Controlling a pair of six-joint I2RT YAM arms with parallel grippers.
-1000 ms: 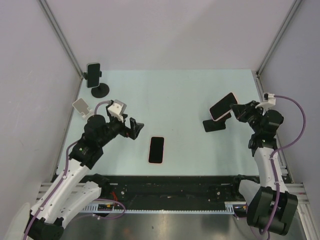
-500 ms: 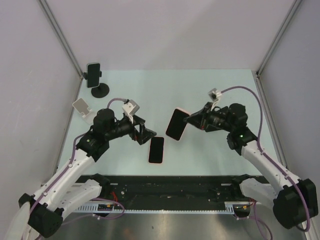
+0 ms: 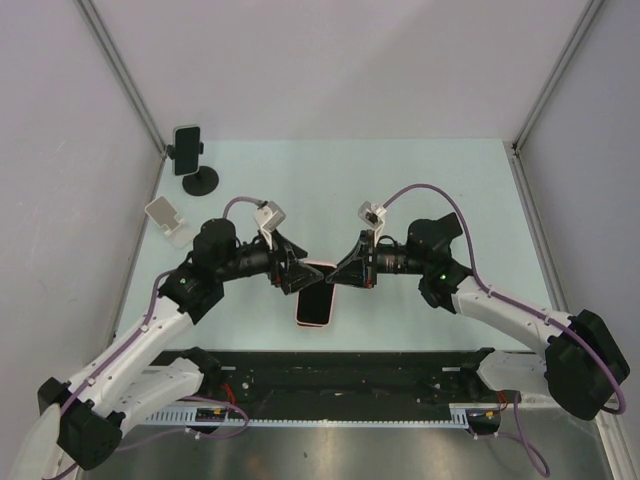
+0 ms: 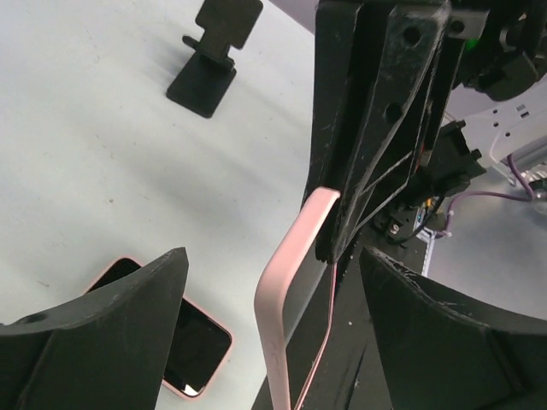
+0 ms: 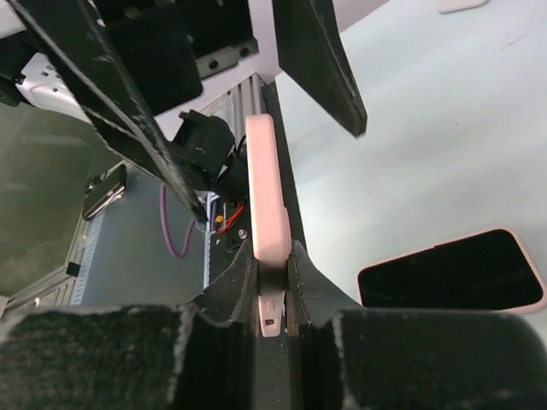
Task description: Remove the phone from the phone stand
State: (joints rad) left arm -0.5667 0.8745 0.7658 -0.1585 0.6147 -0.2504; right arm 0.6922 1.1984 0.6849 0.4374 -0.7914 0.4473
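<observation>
Three phones in view. First, the pink-cased phone (image 5: 267, 188) is pinched edge-on by its lower end in the right gripper (image 3: 347, 273). It hangs mid-air near table centre, clear of any stand, so I'd call the removal itself done. The left gripper (image 4: 273, 256) is wide open, one finger either side of that phone, not touching it. What's left looks like a handover or a put-down. The second phone (image 3: 313, 303) lies flat on the table (image 3: 400, 180), just at 6 o'clock of both grippers. The empty black stand (image 4: 214, 51) shows in the left wrist view. The third phone (image 3: 187, 143) sits in a clamp stand (image 3: 199, 181) at the 10 o'clock corner, untouched if it counts. The white stand (image 3: 165, 214) is nearby, empty.
</observation>
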